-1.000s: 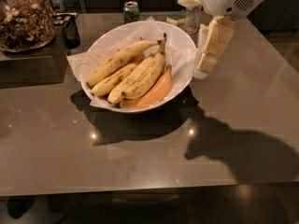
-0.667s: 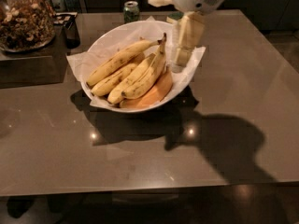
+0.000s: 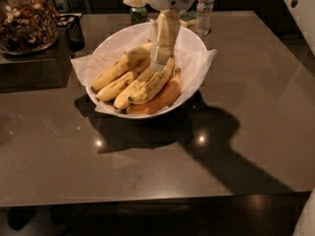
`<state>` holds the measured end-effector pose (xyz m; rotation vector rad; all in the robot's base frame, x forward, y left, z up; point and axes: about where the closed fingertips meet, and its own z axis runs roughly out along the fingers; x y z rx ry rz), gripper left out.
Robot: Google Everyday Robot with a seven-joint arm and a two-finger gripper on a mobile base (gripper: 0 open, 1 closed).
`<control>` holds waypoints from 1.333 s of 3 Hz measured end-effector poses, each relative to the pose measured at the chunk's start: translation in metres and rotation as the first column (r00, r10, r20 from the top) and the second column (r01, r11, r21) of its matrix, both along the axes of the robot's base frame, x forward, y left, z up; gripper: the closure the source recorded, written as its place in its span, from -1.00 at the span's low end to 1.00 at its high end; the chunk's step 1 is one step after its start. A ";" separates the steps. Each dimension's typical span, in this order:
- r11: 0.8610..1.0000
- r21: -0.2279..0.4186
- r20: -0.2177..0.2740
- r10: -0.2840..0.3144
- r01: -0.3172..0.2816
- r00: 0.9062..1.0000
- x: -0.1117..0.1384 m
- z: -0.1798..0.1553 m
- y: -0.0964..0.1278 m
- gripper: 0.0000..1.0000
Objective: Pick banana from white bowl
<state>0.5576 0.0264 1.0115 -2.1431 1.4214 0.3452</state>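
Observation:
The white bowl stands on the brown table, lined with crumpled white paper that sticks out past the rim. Several yellow bananas lie in it. The banana, the longest and straightest, lies at the upper left of the pile, running from lower left to upper right. Shorter, more curved bananas lie in front of it. My gripper hangs down from the pale arm over the middle of the bowl, its tip above the upper ends of the bananas, just right of the long banana's far end. Contact cannot be made out.
A smooth orange fruit lies at the bowl's front. A glass jar of nuts stands at the far left, with a dark object beside it. A green can and a water bottle stand behind the bowl. The table's front edge runs along the bottom.
My gripper has moved left from beside the bowl's right rim to over the middle of the bowl, and has stayed at about the same height. The bananas have not moved.

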 end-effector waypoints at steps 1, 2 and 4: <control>0.999 0.040 0.004 0.004 -0.005 1.000 0.019 -0.004 0.006 -1.00; 0.998 0.064 -0.020 0.013 -0.012 1.000 0.037 -0.016 0.012 -1.00; 0.998 0.069 -0.017 0.011 -0.010 1.000 0.039 -0.016 0.014 -0.56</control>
